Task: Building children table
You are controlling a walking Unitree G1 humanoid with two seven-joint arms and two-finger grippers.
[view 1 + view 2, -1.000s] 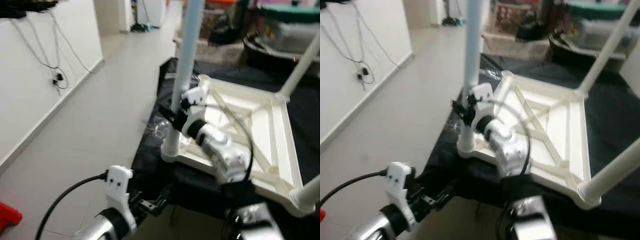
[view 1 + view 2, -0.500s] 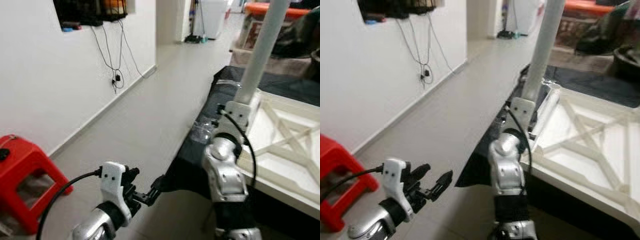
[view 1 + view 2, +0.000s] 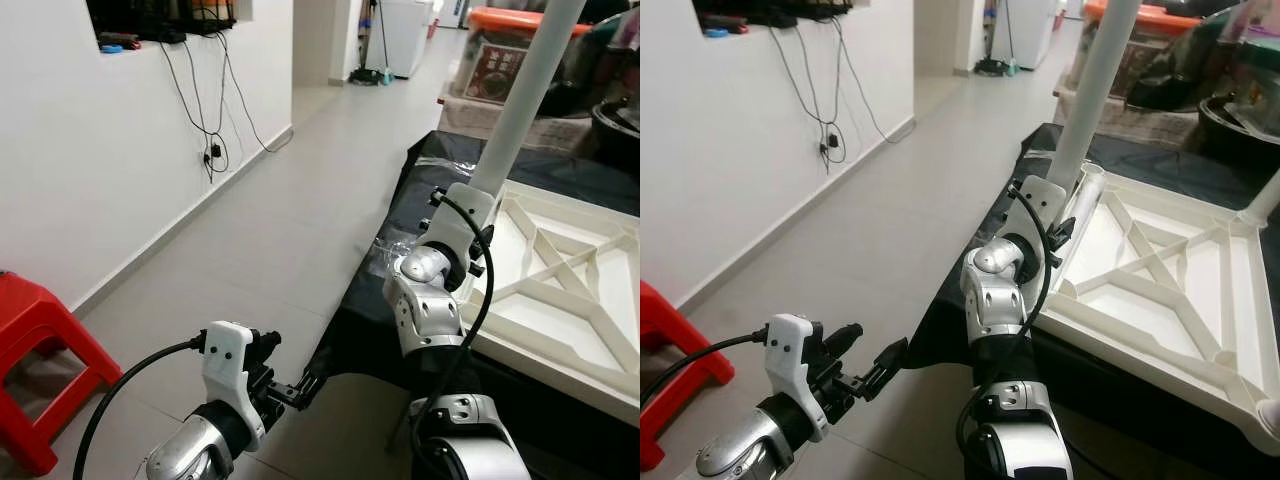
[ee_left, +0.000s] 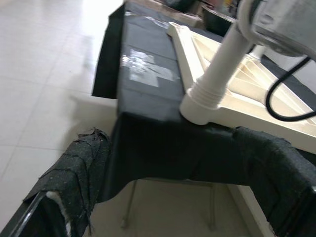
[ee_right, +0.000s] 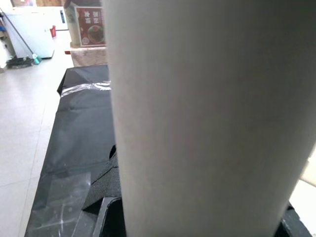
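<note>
**Leg seating at the near corner**

Your right gripper is clamped on the white table leg, a smooth round tube standing upright in the near-left corner socket of the upturned tabletop. That top is cream plastic, ribbed with crossing braces, and lies on a black cloth draped over a low stand. In the left wrist view the leg's flared collar meets the socket, so you are likely at the seating step. Next, press or twist the leg squarely home without tipping it. Your left gripper hangs low over the tiled floor, its padded fingers apart and holding nothing.
</note>
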